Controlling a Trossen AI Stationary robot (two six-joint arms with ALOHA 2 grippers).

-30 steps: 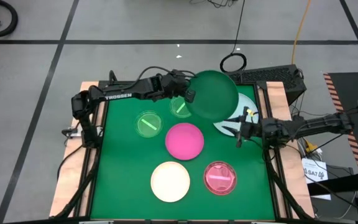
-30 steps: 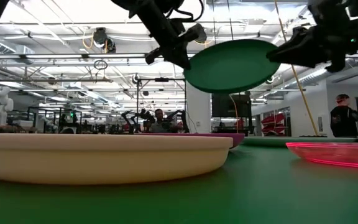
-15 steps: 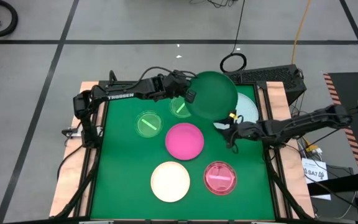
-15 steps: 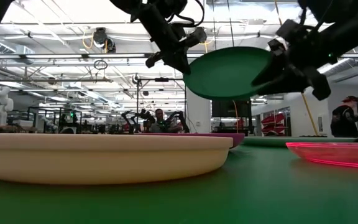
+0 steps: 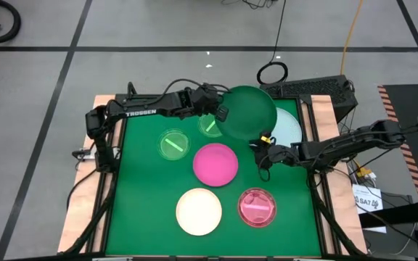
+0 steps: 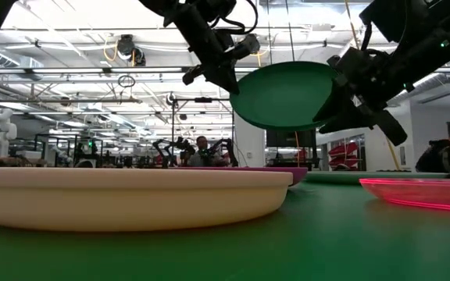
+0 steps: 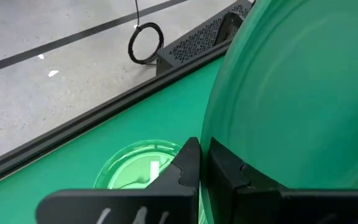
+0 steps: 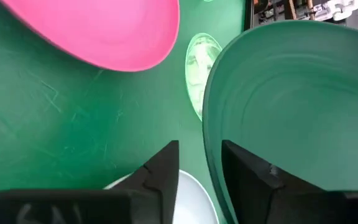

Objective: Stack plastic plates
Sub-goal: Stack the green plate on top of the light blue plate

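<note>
Left hand (image 5: 223, 112): raised above the far part of the table (image 5: 144, 174), fingers (image 7: 188, 168) pinching the rim of the large round dark green plastic plate (image 5: 249, 110). The plate is held clear of the table surface, tilted, extending away from the left hand toward the right hand.

Right hand (image 5: 265, 154): at the opposite edge of the same dark green plate, at its near-right rim. Its fingers (image 8: 166, 171) stand parted with the plate's rim between them; whether they press the rim cannot be told.

Large pale blue round plastic plate (image 5: 290, 127): on the table beneath the held plate, just behind the right hand, partly covered from above.

Large magenta round plastic plate (image 5: 215, 164): flat on the table, just beside the right hand, toward the table's middle.

Large cream round plastic plate (image 5: 199, 211): on the table, well apart from both hands, at the near edge.

Small translucent pink striped plastic plate (image 5: 256, 206): on the table, nearer than the right hand, beside the cream one.

Small green striped plastic plate (image 5: 173, 144): on the table, near the left arm.

Second small green striped plastic plate (image 5: 209, 125): directly below the left hand, partly hidden.
</note>
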